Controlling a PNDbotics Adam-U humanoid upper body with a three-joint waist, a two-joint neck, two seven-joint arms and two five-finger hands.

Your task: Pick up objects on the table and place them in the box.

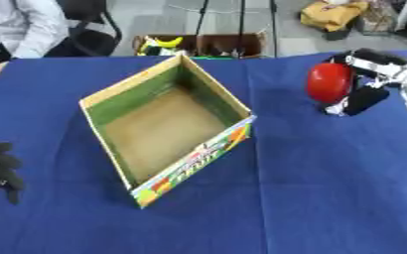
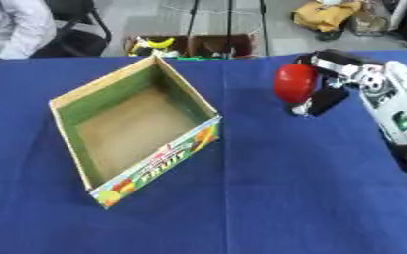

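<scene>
Right eye view: red object (image 2: 295, 83) in right robot hand (image 2: 327, 84).

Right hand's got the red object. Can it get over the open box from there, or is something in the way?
Probably yes. The right hand holds the red object above the blue cloth, right of the box. Only bare cloth lies between them, and the box is open on top.

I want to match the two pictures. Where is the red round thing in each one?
Left eye view: red round thing upper right, in the right hand.
Right eye view: upper right, closer to the middle.
Shared landmark: the open box, to its left in both.
</scene>
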